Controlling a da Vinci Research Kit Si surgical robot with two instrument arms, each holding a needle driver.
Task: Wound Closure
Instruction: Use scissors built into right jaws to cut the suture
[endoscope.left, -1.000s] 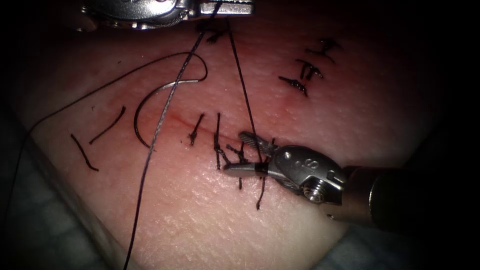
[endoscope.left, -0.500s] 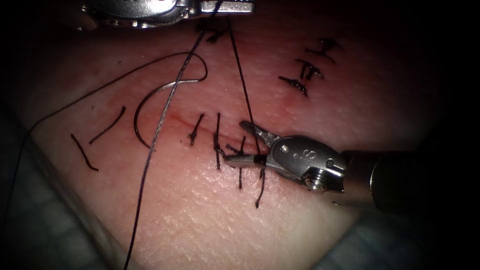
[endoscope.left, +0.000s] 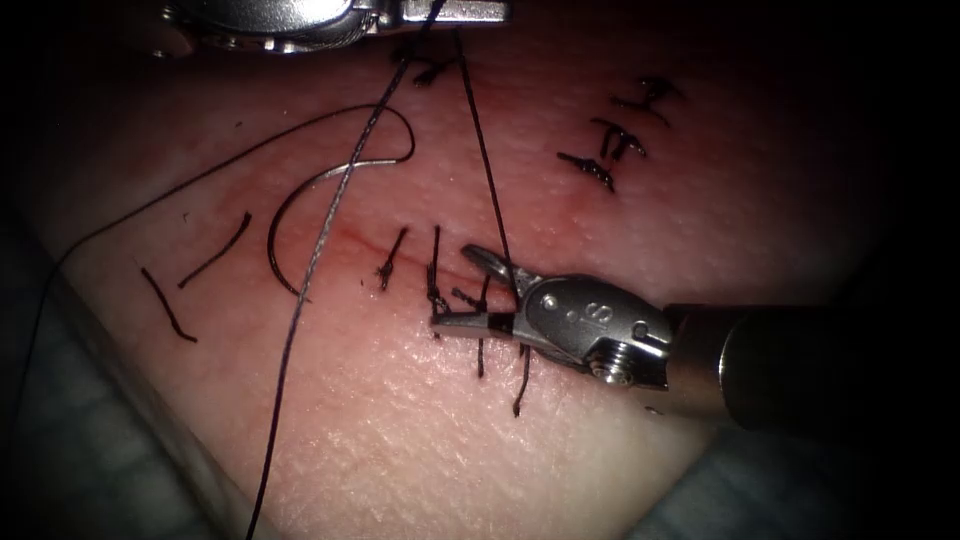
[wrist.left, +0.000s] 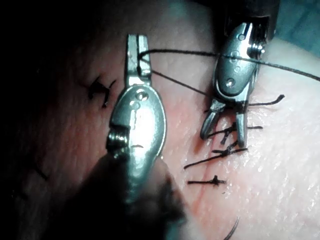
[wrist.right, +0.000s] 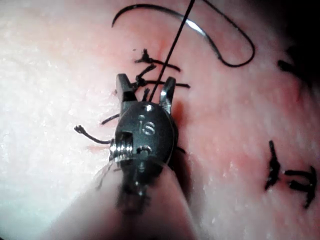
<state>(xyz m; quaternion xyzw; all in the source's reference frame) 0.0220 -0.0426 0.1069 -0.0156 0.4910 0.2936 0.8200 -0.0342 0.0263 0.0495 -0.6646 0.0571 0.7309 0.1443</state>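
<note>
My left tool (endoscope.left: 455, 12) sits at the top edge of the endoscope view, shut on the thread (endoscope.left: 480, 150). One strand runs down to the knotted stitch (endoscope.left: 437, 295) on the cut (endoscope.left: 350, 238). The other strand falls to the lower left. My right tool (endoscope.left: 455, 287) comes in from the right, its jaws open astride that taut strand just above the stitches, holding nothing. The curved needle (endoscope.left: 272, 232) lies free on the tissue left of the stitches, not held by either tool. The left wrist view has the left tool (wrist.left: 134, 50) clamped on thread (wrist.left: 180, 51) and the right tool (wrist.left: 224, 137) open.
Several finished stitches (endoscope.left: 610, 140) sit on the tissue at the upper right. Two loose cut ends of thread (endoscope.left: 215, 250) lie left of the needle. A thin thread tail (endoscope.left: 150, 205) trails off over the tissue's left edge.
My right tool has slid left along the cut with its jaws open, further over the stitches. The left tool, the thread and the needle have stayed put.
</note>
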